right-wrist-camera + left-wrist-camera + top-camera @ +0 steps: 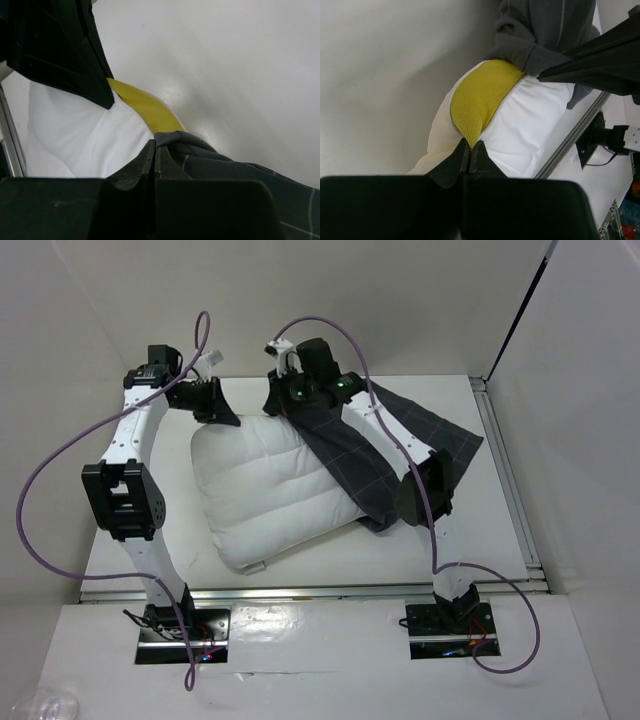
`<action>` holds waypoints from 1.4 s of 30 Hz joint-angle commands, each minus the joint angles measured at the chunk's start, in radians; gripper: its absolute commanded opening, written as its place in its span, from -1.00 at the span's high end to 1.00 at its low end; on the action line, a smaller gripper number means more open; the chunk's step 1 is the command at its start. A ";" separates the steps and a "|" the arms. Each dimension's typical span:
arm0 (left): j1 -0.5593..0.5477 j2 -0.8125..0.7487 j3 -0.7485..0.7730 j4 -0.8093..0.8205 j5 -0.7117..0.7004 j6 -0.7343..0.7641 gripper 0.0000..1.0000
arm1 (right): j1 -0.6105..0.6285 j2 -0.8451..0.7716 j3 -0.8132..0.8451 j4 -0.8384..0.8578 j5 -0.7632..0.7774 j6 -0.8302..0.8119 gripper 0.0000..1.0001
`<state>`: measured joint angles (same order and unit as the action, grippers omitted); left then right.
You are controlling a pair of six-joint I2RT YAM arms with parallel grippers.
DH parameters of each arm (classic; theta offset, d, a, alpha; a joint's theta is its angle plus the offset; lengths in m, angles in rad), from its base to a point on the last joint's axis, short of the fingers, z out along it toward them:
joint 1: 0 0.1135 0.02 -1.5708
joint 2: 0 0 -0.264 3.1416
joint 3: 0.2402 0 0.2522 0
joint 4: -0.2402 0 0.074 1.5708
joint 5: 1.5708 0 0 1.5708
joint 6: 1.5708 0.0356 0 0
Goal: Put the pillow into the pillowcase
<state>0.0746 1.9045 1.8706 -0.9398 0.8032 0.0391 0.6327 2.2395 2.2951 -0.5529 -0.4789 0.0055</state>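
While the pillow (pixel 265 485) is held up at its far end above the worktop (pixel 480 530), the pillowcase (pixel 350 465) drapes over its far right part. Left wrist view: the left claw (pixel 470 150) pinches the pillow's yellow band (pixel 480 100). Right wrist view: the right claw (pixel 154 150) is clamped on the pillowcase hem beside that band.

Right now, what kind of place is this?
Probably a robot test booth: plain white walls box in a white table, a left arm and a right arm are bolted at its near edge, working on a pillow and a dark pillowcase.
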 commanded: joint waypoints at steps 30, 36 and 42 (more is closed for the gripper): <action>-0.059 0.309 0.222 0.392 -0.491 -0.130 -0.61 | -0.163 -0.080 -0.074 0.301 -0.057 0.162 -0.61; -0.059 0.138 0.157 0.417 -0.713 0.001 -0.83 | -0.223 -0.201 -0.181 0.255 0.000 0.026 -0.61; -0.183 -0.105 -0.002 0.283 -0.664 0.260 -0.85 | -0.275 -0.376 -0.460 0.289 0.218 -0.195 -0.61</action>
<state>-0.0189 1.9636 1.9121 -0.5983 0.1390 0.1219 0.3820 1.9560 1.9064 -0.3130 -0.3908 -0.0467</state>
